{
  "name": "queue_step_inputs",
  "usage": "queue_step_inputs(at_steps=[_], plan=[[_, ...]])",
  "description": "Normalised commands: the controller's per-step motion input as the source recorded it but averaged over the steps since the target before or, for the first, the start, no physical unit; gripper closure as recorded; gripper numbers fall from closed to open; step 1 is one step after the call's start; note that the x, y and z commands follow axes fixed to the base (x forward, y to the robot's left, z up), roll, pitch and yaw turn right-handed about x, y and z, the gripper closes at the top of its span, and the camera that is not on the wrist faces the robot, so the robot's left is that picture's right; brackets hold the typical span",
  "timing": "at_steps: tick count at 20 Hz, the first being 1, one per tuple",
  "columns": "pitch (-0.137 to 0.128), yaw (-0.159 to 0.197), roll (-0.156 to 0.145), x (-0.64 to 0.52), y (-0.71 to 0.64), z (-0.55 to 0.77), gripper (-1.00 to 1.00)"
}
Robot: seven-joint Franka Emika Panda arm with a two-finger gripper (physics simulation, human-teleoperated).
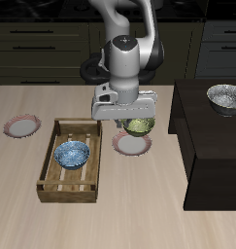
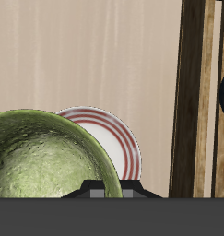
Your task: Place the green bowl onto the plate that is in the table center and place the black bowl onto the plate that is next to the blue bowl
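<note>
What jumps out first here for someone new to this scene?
The gripper holding the green bowl just above the plate in the middle of the table. Next, the blue bowl sitting inside a wooden tray, with another plate beyond it near the table's edge. Last, the black bowl up on the dark cabinet.

White-grey arm point(image 1: 127, 44) w/ black joint bands; pale grey gripper point(image 1: 124, 116), 2 dark fingers.
</note>
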Motion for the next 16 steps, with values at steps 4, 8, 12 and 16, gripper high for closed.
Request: queue_step_inputs(at_steps=[4,8,12,16], plan=[[0.021,-0.002,0.004,0.00,0.03,-0.17,1.00],[0.023,0.007,0.001,-0.01,0.05,-0.15,1.00],[0.023,0.004,0.002,-0.05,0.02,-0.18,1.00],[-0.003,0.016,-0.035,0.06,-0.12,-0.03,1.00]])
